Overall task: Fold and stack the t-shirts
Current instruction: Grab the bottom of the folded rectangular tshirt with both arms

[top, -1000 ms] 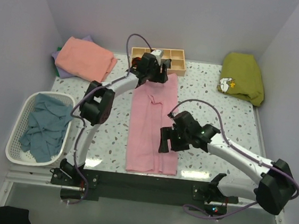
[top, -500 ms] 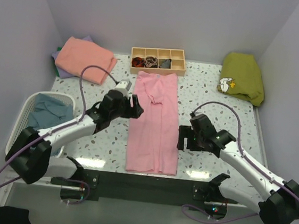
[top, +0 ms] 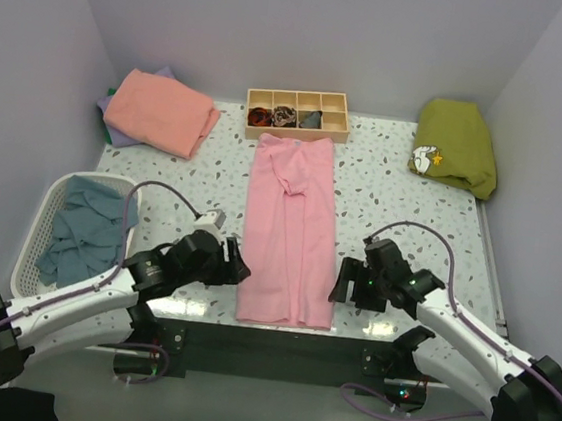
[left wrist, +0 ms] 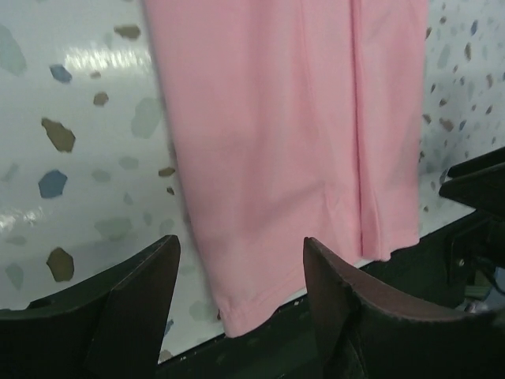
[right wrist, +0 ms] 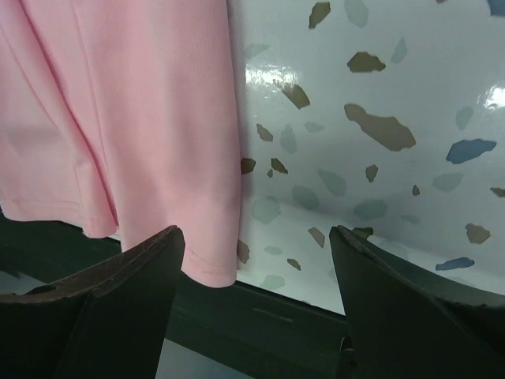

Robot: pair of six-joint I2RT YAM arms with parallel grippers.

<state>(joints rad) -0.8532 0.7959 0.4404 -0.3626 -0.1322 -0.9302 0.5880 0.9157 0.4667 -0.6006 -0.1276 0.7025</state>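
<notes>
A light pink t-shirt (top: pixel 290 232) lies folded into a long strip down the middle of the table, its hem at the near edge. My left gripper (top: pixel 235 267) is open and empty just left of the strip's near left corner (left wrist: pixel 237 320). My right gripper (top: pixel 343 280) is open and empty just right of the near right corner (right wrist: pixel 213 272). A salmon-coral shirt (top: pixel 161 109) lies folded on a lavender one (top: pixel 118 133) at the back left. Teal-blue shirts (top: pixel 82 235) fill the basket.
A white basket (top: pixel 37 215) stands at the left edge. A compartmented wooden tray (top: pixel 298 111) with small dark items sits at the back centre. An olive-green garment (top: pixel 456 144) lies at the back right. The dark table rail (top: pixel 268 335) runs along the near edge.
Both arms have drawn back toward the near edge. The left gripper came from the shirt's far end by the tray to its near left corner; the right moved to the near right corner.
</notes>
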